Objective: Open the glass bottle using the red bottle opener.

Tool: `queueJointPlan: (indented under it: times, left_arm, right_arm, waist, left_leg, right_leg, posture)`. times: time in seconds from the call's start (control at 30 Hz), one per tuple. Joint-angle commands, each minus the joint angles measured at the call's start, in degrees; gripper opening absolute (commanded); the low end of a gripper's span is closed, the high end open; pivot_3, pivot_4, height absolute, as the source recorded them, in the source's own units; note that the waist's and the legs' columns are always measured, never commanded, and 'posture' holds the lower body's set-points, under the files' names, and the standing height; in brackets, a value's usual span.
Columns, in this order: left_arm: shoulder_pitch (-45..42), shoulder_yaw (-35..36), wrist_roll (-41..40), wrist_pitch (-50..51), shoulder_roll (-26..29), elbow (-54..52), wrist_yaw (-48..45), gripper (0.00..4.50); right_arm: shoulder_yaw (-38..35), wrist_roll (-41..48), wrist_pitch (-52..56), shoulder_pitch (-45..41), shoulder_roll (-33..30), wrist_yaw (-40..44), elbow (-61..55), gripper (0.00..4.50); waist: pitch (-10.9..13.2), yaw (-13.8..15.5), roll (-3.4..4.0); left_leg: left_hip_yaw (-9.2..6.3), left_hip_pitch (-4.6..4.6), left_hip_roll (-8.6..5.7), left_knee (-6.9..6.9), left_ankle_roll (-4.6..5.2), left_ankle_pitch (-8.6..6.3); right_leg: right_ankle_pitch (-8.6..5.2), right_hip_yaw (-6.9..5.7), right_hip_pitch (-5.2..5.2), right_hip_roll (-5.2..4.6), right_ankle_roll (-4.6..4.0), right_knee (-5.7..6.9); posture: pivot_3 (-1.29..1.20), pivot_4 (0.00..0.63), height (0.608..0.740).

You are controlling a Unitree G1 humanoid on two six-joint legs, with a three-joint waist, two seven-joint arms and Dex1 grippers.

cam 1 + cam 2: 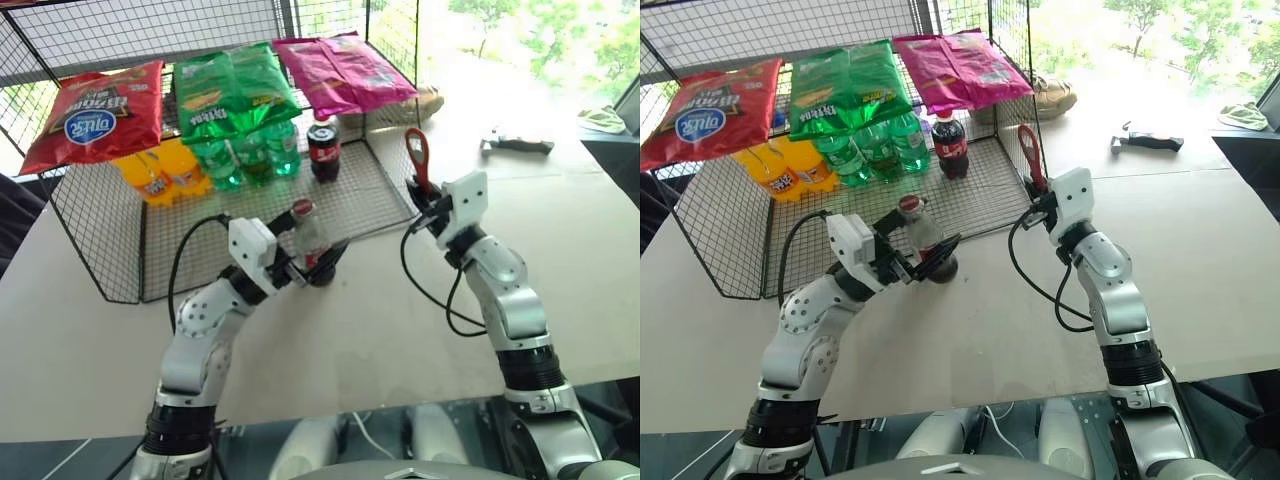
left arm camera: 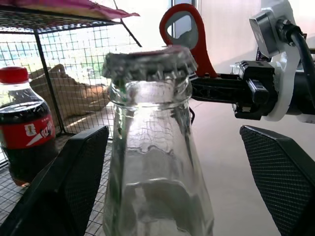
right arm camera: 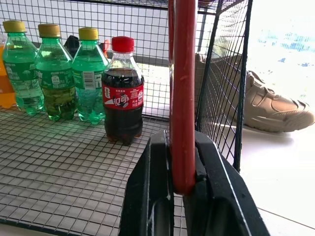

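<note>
The glass bottle (image 1: 308, 236) stands upright on the table at the front edge of the wire rack, its crimped metal cap (image 2: 150, 61) still on the clear neck. My left gripper (image 1: 318, 262) is open, with one black finger (image 2: 64, 182) on each side of the bottle and a gap between both fingers and the glass. To the right of the bottle, my right gripper (image 1: 425, 203) is shut on the handle of the red bottle opener (image 1: 417, 155). The opener stands upright with its loop head (image 2: 181, 27) above and behind the cap.
The wire rack (image 1: 250, 235) holds green bottles (image 1: 245, 150), orange bottles (image 1: 160, 172) and a short cola bottle with a red screw cap (image 1: 323, 148); snack bags (image 1: 235, 92) lie on its top shelf. A beige shoe (image 3: 275, 105) and a black-handled tool (image 1: 517, 144) lie on the table beyond.
</note>
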Motion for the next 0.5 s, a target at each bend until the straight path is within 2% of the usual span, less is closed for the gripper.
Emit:
queueJointPlan:
  times: [0.03,0.5]
  left_arm:
    - [0.0,1.1,0.0,-2.6,-0.4,-1.2,0.8,4.42]
    - [-0.3,0.6,-0.3,-3.5,-1.6,1.3,1.8,4.42]
  right_arm:
    - [-0.2,0.3,-1.4,-1.1,0.4,0.0,-1.2,0.0]
    - [0.0,0.2,-1.7,-1.9,0.6,0.5,-0.4,0.0]
  waist:
    - [0.0,0.0,0.0]
    - [0.0,0.0,0.0]
  left_leg:
    - [0.0,0.0,0.0,0.0,0.0,0.0]
    - [0.01,-0.01,0.0,0.0,0.0,0.0]
  right_leg:
    - [0.0,0.0,0.0,0.0,0.0,0.0]
    - [0.01,0.01,-0.01,0.01,0.01,-0.01]
  posture:
    - [0.0,0.15,0.74]
    - [0.0,0.15,0.74]
